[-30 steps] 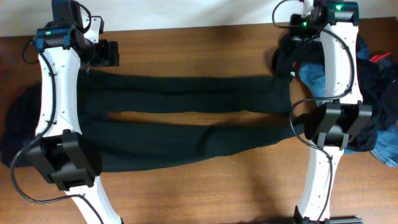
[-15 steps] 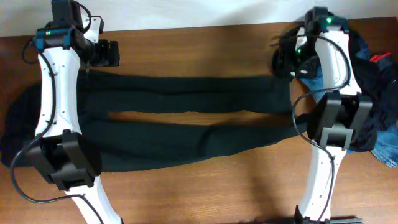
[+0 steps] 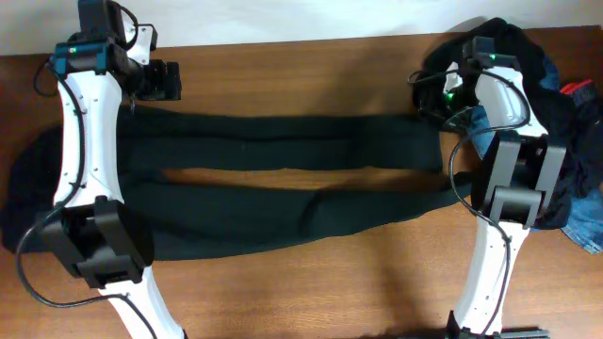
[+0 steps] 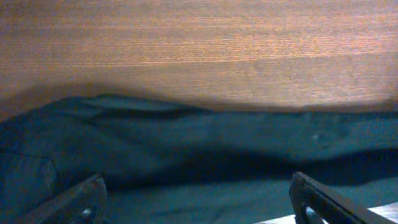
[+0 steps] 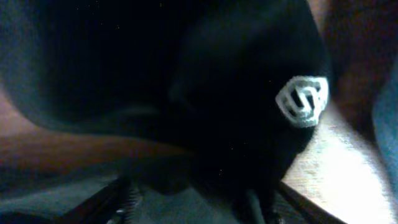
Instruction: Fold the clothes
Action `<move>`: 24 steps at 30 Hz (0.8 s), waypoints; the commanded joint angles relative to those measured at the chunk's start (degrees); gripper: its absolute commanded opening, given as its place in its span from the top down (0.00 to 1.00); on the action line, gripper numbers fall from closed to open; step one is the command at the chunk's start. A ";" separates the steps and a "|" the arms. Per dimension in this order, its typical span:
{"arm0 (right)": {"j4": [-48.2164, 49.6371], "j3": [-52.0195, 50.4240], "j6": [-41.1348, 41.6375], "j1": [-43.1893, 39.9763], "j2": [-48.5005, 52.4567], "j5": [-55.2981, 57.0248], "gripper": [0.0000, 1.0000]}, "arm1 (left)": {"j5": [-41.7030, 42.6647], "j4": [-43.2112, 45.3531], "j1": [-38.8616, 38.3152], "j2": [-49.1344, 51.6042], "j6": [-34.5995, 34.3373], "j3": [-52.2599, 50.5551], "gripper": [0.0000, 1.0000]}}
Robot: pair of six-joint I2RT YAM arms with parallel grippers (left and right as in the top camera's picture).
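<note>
A brown wooden table [image 3: 311, 66] fills my overhead view, with a pale wall strip along the top edge. The black trousers [image 3: 283, 188] lie flat across the middle of the frame, legs running left to right with a thin sliver of wood showing between them, and the wider end bunched at the far left. At the upper left, the left gripper [image 3: 162, 81] sits at the top edge of the trousers. On its wrist camera I see both fingers [image 4: 87, 196] spread wide at the bottom corners with nothing between them, and only dark cloth and bare wood beyond. At the upper right, the right gripper [image 3: 426, 91] is at the leg ends, nosed into a black garment [image 3: 509, 38] that bulges around the arm. Its wrist view is almost filled by that dark fabric, which bears a small white logo [image 5: 303, 101]. The fingers [image 5: 115, 198] look parted at the bottom of the frame, but I cannot tell whether they grip the cloth. Blue denim [image 3: 589, 221] and a red piece [image 3: 577, 88] are heaped at the right edge.
</note>
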 commanded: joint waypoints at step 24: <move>-9.88 37.59 -1.64 -0.07 -0.76 0.61 0.96 | 0.61 0.72 -0.17 0.50 1.18 1.05 0.06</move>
